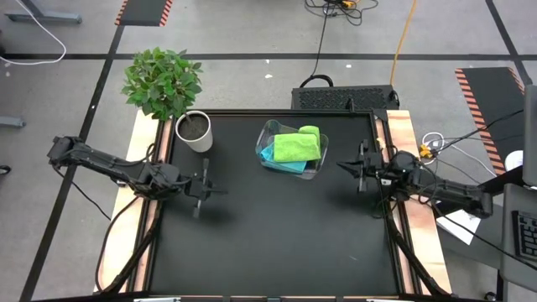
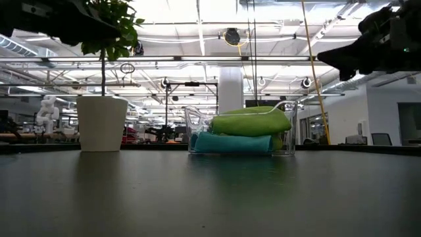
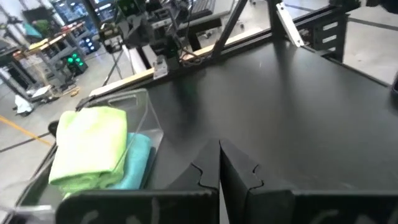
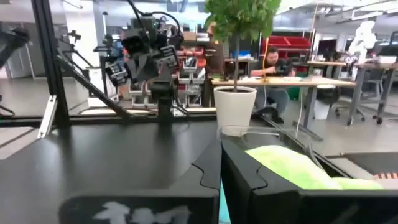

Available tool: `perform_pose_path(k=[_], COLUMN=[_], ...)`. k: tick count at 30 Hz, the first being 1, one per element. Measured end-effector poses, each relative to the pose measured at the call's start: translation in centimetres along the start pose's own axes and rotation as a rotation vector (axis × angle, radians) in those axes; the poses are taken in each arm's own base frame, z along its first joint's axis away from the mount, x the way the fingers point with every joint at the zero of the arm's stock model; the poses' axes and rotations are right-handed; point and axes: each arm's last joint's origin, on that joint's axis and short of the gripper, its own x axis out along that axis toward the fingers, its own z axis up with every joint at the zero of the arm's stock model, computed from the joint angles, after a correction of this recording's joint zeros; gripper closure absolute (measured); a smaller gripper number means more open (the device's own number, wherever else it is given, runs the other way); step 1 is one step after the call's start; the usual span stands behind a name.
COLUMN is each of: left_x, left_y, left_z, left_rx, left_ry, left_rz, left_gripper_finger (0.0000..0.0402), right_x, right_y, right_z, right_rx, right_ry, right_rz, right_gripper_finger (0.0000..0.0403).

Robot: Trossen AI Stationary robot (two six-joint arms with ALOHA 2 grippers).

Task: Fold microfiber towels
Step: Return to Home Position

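Note:
Three folded microfiber towels lie stacked in a clear plastic bin [image 1: 312, 168] at the table's far middle. The bright green towel [image 1: 295, 147] is on top, and the turquoise towel [image 1: 270, 155] shows under it. A pale yellow-green towel [image 1: 310, 131] peeks out at the far side. In the low view the green towel [image 2: 250, 123] rests on the turquoise one [image 2: 231, 143]. My left gripper [image 1: 223, 192] hovers shut over the table's left part, well clear of the bin. My right gripper [image 1: 341, 165] hovers shut just right of the bin. Neither touches anything.
A white pot [image 1: 195, 132] with a leafy green plant [image 1: 162, 80] stands at the table's far left corner. The black tabletop [image 1: 277, 243] stretches bare from the bin to the near edge. Cables and a dark box [image 1: 344, 98] lie beyond the far edge.

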Motion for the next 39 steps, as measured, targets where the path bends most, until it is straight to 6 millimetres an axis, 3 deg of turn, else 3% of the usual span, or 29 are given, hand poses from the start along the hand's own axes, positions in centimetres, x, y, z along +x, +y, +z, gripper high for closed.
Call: perform_pose_path(k=[21, 24, 31, 39], left_x=[-0.2, -0.9, -3.8, -5.6], left_y=[0.5, 1.5, 2.1, 1.9], left_z=[-4.5, -4.5, -3.8, -5.2], left_rx=[0.062, 0.017, 0.041, -0.016], left_ry=[0.043, -0.033, -0.325, -0.3], left_rz=[0.044, 0.105, 0.058, 0.08], left_gripper_finger=[0.0399, 0.0396, 0.0397, 0.0397], right_x=[0.0, 0.0, 0.0, 0.0], right_y=[-0.9, -0.9, -0.9, -0.8], right_z=[-0.2, -0.2, -0.2, -0.4], right_rx=[-0.003, 0.012, 0.024, 0.039], right_ry=[0.024, 0.024, 0.024, 0.04], right_rz=[0.039, 0.039, 0.039, 0.064], right_gripper_finger=[0.0403, 0.0403, 0.0403, 0.0403])
